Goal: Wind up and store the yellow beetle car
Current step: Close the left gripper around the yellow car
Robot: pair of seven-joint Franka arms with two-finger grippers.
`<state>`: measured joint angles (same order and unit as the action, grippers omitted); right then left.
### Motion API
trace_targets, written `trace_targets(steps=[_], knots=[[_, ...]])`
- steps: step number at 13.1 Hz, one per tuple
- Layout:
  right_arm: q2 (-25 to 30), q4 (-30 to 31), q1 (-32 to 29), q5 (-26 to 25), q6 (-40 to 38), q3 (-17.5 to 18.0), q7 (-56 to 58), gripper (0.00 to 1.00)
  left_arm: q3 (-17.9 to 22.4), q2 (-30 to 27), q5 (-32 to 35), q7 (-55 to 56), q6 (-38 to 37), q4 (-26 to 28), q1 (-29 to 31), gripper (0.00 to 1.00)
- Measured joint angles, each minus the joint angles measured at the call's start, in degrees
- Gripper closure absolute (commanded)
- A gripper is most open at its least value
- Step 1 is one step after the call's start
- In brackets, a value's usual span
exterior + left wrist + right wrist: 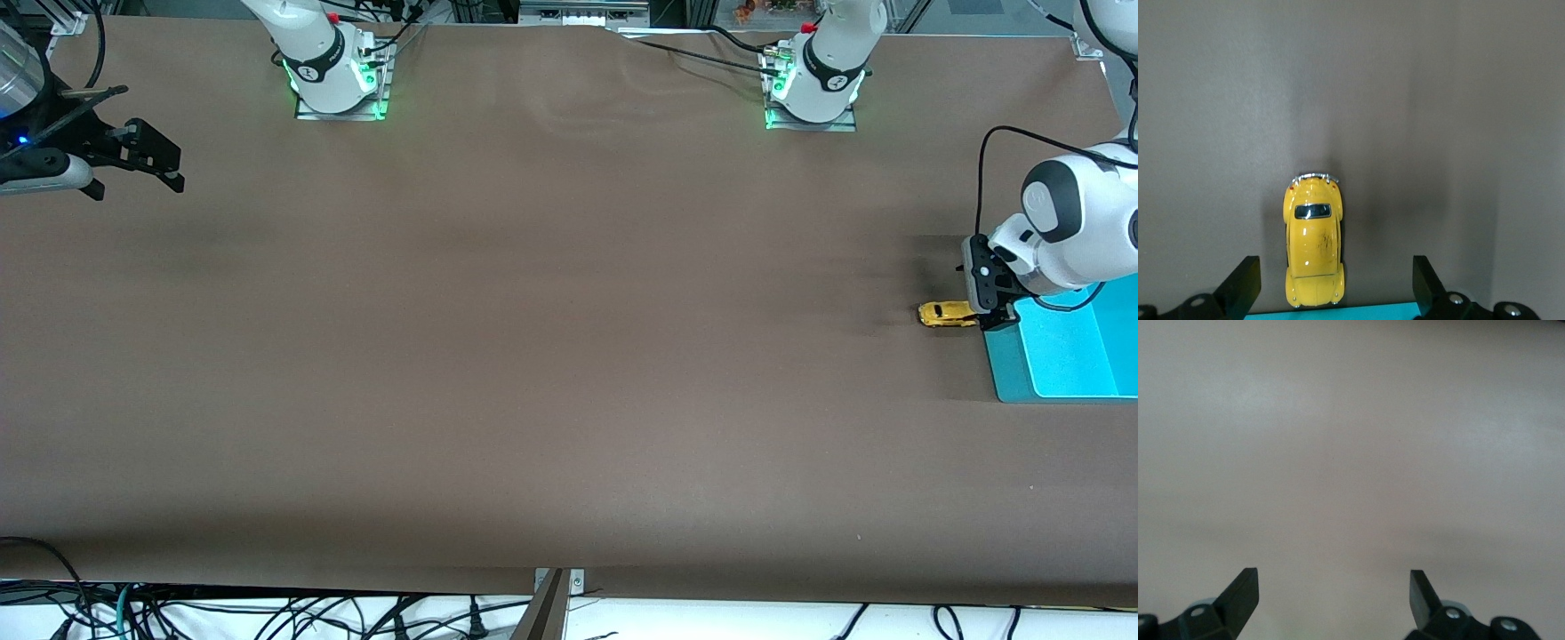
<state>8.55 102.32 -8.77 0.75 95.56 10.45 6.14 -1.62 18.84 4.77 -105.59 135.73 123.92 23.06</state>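
yellow beetle car (1313, 250) looks glossy with a chrome-ish bumper (bit scuffed on top) — table (533, 356) cover's matt brown, tray (1009, 378) smooth turquoise plastic.

Readable text: you will find none in any view.
Arm bases (338, 67): each collar bears a small round dark emblem, but you cannot read it.
Car (1313, 240): its yellow roof and hood show you no lettering, number or badge.
Tray (1067, 356): plain turquoise, with no label for you to read.
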Motion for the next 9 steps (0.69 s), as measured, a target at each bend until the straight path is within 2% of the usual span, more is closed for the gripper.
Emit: trace_targets(steps=[9], knots=[[0.0, 0.0, 0.0, 0.0, 0.0, 0.0, -0.1, 0.0, -1.0, 3.2, 0.0, -1.6, 6.9, -0.3, 0.2, 0.0]])
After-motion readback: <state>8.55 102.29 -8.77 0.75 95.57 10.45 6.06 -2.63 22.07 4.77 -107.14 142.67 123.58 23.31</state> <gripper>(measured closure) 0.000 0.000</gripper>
